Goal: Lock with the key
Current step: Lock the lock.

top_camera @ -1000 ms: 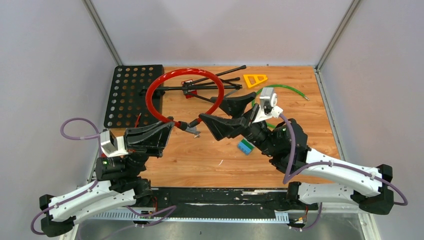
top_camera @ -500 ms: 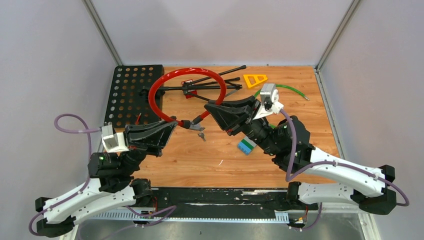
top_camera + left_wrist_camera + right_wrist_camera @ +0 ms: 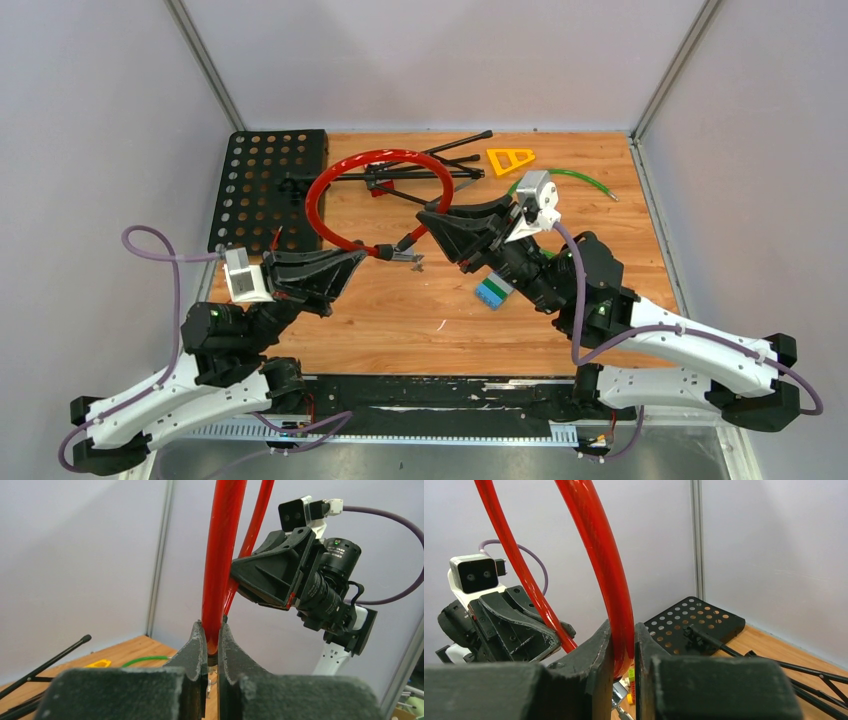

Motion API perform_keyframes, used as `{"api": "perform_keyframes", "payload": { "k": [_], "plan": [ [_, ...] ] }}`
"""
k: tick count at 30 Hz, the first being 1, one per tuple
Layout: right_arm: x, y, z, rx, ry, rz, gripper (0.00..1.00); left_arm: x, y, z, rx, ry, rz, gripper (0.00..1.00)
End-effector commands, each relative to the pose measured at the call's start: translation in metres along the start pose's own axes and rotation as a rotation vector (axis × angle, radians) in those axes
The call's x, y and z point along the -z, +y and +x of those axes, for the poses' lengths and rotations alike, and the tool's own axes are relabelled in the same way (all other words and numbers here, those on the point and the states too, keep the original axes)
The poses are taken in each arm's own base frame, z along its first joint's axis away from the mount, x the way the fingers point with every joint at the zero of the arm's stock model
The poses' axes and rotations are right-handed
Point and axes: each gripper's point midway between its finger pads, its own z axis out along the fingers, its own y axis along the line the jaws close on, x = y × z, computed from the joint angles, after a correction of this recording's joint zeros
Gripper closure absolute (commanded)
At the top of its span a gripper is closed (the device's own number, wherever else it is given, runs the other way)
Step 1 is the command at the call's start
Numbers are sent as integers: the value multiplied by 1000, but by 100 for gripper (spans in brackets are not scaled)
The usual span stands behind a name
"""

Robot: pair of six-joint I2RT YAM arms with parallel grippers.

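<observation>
Top view: the red loop lock (image 3: 328, 190) is held above the table (image 3: 400, 320), between the arms. The left gripper (image 3: 358, 260) pinches it near its black end, and the right gripper (image 3: 424, 224) is clamped on the other side of the loop. The keys (image 3: 408, 260) dangle between the two.

Left wrist: the fingers are tight on the red cable.

Right wrist: both fingers press the cable, and the keys show just below.
</observation>
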Motion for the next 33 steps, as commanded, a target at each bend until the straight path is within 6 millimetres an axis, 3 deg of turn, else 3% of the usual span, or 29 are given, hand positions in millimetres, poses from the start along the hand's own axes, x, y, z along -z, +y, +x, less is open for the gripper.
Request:
{"api": "perform_keyframes", "payload": {
  "k": [1, 5, 9, 16, 33],
  "plan": [
    [2, -14, -60, -16, -156, 73, 100, -4, -8, -30, -7, -118, 34, 89],
    [-5, -10, -46, -32, -125, 61, 100, -11, -15, -36, -3, -158, 71, 64],
    [-8, -7, -38, -41, -102, 46, 100, -17, -17, -37, -5, -165, 81, 46],
    [-7, -4, -39, -60, -103, 31, 100, -19, -15, -28, -7, -135, 71, 44],
    [-1, 7, -54, -93, -132, -27, 100, -19, 2, 19, 29, -40, -3, 45]
  ]
}}
